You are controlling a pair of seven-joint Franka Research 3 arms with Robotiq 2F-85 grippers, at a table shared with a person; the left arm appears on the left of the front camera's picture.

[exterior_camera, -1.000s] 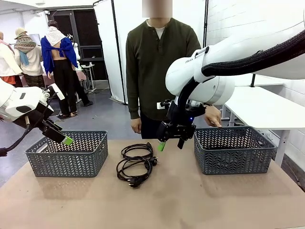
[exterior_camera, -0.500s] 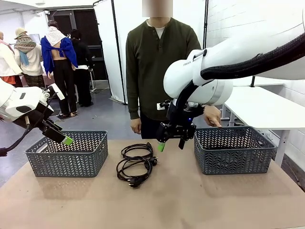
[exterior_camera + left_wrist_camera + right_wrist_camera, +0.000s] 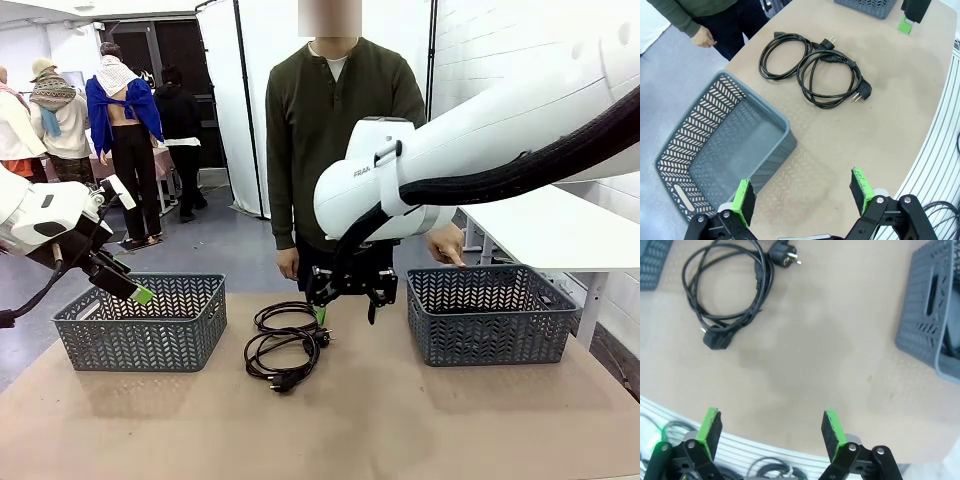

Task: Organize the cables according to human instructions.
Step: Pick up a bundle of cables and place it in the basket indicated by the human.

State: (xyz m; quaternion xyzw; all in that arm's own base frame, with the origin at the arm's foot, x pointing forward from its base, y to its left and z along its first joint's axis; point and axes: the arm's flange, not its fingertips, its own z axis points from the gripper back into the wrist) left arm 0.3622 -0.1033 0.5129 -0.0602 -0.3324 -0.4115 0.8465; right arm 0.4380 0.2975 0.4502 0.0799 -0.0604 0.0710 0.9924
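Cables [image 3: 285, 345]: you've two black coils, overlapping, plugs lying loose, at mid-table toward the far edge. Two grey baskets flank them, left [image 3: 140, 325] and right [image 3: 490, 315]. Right gripper [image 3: 346, 312] hangs just beside the coils, fingers spread. Left gripper [image 3: 801, 179], likewise spread, hovers by the left basket. A person's hand [image 3: 445, 245] is at the right basket's far rim.

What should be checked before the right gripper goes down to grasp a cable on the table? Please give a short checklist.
1. Right gripper open: ok.
2. Right gripper centred over the cables: not ok, they lie off to one side.
3. Cables separate: not ok, the two bundles overlap.
4. Person's hand away from cables: ok, it is at the right basket.
5. Left gripper out of the way: ok, open near the left basket.
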